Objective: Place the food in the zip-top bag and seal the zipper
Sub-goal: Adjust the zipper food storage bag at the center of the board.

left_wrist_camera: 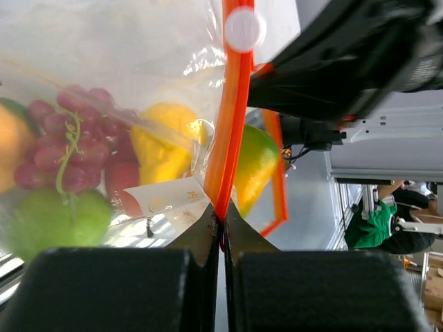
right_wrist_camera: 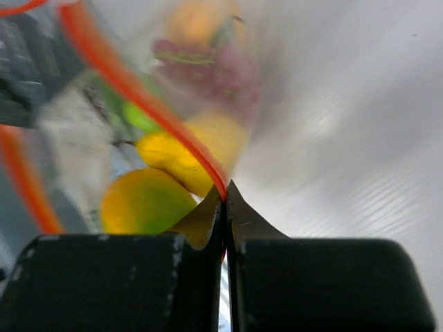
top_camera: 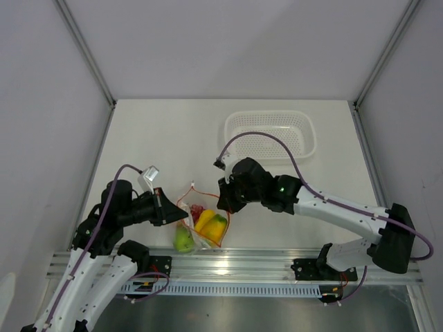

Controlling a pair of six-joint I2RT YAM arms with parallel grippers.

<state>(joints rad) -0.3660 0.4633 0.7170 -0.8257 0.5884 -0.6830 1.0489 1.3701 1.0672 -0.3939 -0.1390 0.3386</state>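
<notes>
The clear zip-top bag (top_camera: pixel 194 223) hangs between my two grippers near the table's front edge, with the food inside it. Through the plastic I see dark red grapes (left_wrist_camera: pixel 76 149), a green apple (left_wrist_camera: pixel 55 221), a yellow piece (left_wrist_camera: pixel 163 149) and an orange-yellow mango (left_wrist_camera: pixel 255 162). My left gripper (left_wrist_camera: pixel 221 216) is shut on the middle of one side of the red-orange zipper (left_wrist_camera: pixel 232 124), below a white slider (left_wrist_camera: pixel 244 29). My right gripper (right_wrist_camera: pixel 225 192) is shut on the zipper (right_wrist_camera: pixel 138 97) at the opposite side of the open mouth, beside the mango (right_wrist_camera: pixel 142 200) and grapes (right_wrist_camera: pixel 208 66).
A white perforated basket (top_camera: pixel 266 115) stands at the back right of the table. An aluminium rail (top_camera: pixel 235 259) runs along the near edge under the arm bases. Grey walls close in the table on three sides.
</notes>
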